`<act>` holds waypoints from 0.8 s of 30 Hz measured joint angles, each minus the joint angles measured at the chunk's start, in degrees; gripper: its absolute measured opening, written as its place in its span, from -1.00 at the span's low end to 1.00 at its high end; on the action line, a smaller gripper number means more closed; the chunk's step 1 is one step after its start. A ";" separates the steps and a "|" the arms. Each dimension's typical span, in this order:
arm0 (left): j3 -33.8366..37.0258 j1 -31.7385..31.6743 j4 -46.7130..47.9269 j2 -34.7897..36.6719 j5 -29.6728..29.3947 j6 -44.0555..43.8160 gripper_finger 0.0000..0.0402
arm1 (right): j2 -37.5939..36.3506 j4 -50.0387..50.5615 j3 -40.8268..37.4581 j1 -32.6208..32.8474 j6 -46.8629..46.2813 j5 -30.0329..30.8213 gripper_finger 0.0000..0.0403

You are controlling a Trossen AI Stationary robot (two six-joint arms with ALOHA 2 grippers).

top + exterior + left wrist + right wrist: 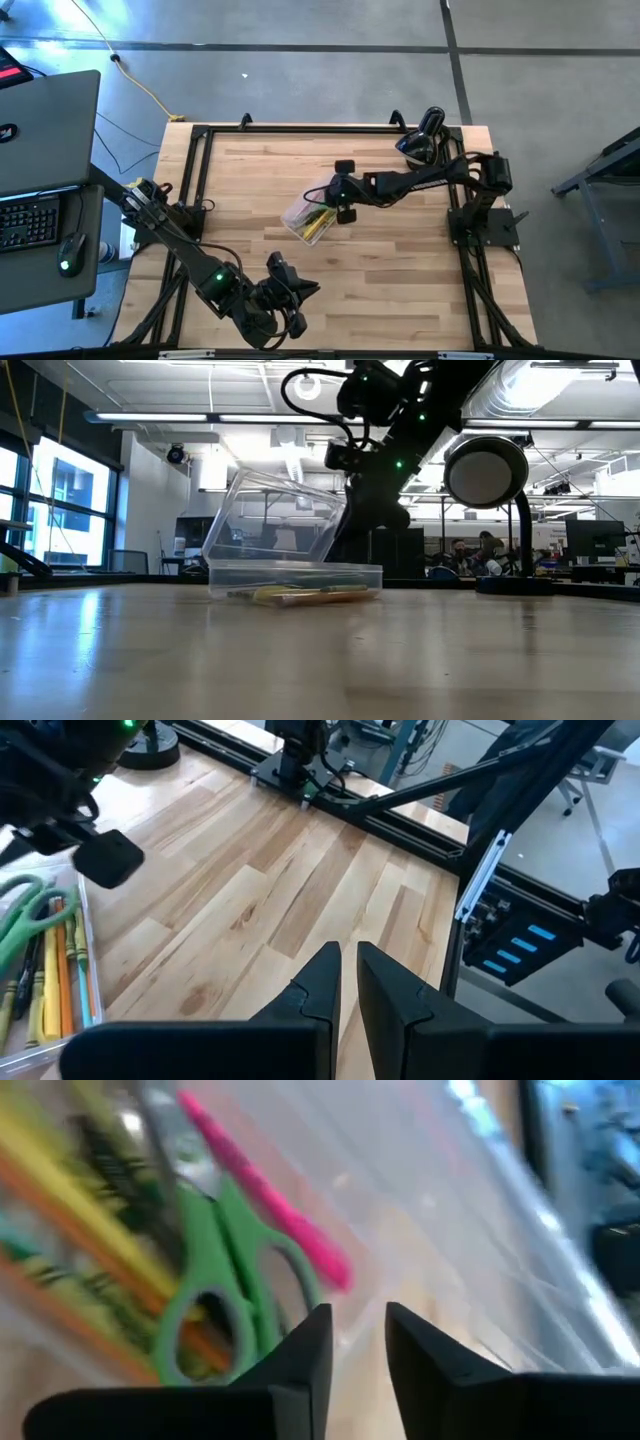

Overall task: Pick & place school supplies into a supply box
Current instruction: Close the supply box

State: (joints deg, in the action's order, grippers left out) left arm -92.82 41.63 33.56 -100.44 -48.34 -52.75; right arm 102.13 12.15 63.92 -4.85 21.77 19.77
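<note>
The supply box (305,220) is a shallow clear box lying mid-table with its lid (275,520) tilted up and open. Inside lie the school supplies: green-handled scissors (215,1280), a pink pen (265,1185), and yellow and orange pencils (90,1190). My right gripper (330,193) reaches in from the table's right, slanting down over the box's right end. Its fingers (358,1320) are apart with nothing between them. My left gripper (305,290) waits near the front edge, raised. A narrow gap shows between its fingers (348,952). The box (45,960) also shows in the left wrist view. My right gripper hangs close to the box's clear lid and wall (430,1230). I cannot tell whether a finger touches the plastic.
A black rounded device (425,135) on a stand sits at the table's far right corner. Black frame rails (300,128) run along the table's edges. A laptop and keyboard (40,130) stand on a side table at the left. Bare wood lies between the box and the front edge.
</note>
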 joint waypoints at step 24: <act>0.00 -1.26 7.31 0.00 -3.51 -1.35 -0.68 | -10.94 24.31 0.00 11.78 -22.15 -0.05 -0.57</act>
State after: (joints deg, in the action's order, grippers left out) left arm -92.82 40.36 40.87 -100.44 -51.85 -54.10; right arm 91.19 36.46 63.92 6.93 -0.39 19.73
